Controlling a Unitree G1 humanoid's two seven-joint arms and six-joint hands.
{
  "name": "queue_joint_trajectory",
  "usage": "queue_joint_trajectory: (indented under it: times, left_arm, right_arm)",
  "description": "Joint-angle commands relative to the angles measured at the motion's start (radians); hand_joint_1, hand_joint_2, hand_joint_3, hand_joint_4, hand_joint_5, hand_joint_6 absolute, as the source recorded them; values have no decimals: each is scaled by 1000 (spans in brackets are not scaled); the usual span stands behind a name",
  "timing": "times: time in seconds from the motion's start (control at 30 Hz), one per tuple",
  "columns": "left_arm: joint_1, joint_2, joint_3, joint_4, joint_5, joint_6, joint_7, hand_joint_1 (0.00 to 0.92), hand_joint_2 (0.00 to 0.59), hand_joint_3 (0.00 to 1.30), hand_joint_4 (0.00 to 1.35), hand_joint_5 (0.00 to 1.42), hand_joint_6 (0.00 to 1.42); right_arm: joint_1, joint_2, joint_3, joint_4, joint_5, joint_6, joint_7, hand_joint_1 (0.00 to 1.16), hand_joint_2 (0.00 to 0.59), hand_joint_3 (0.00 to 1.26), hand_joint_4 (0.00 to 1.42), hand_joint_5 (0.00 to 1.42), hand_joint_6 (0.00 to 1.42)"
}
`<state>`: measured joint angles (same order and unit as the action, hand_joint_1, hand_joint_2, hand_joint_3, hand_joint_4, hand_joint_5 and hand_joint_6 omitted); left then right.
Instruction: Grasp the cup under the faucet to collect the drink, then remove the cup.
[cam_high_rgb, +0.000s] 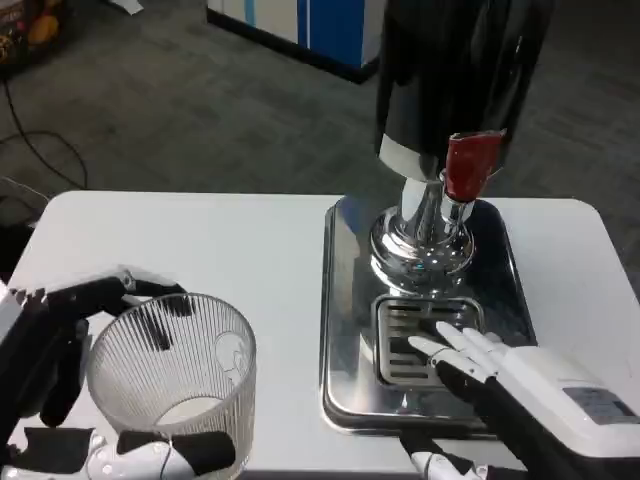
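A clear ribbed plastic cup is raised over the table's front left, and my left hand holds it with fingers wrapped around its far side and near base. The cup looks empty. The drink dispenser, black with a chrome stem, stands at the back right; its red faucet handle hangs over the drip grate of the metal tray. My right hand lies over the tray's front right, fingers spread towards the grate, holding nothing.
The white table has bare room between the cup and the tray. Its far edge drops to grey carpet, where blue-and-white cabinets stand.
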<state>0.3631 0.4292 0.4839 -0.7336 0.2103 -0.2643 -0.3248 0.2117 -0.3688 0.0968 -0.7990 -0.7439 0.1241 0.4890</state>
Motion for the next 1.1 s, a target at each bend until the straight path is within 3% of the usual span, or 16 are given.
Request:
queue_joint_trajectory:
  times: [0.03,0.33,0.67,1.1]
  left_arm:
    - [-16,0,-6,5,10,-1,15,472,3,1076,1148,1324,1424]
    - [-76,5,-6,68,43,3,31,472,1,1076,1148,1324,1424]
    - [-170,29,-18,154,92,15,45,472,1,1076,1148,1324,1424]
    - [-367,77,-119,345,187,28,100,472,1,1076,1148,1324,1424]
  right_arm:
    - [13,-3,-15,-19,14,-10,-12,360,479,132,2,1,0]
    - [11,4,-33,-17,35,2,-14,364,479,136,10,3,0]
    - [44,-10,-95,-19,81,-9,-18,367,479,141,20,10,0]
    - [78,-21,-175,-12,146,-16,-29,369,479,146,31,14,0]
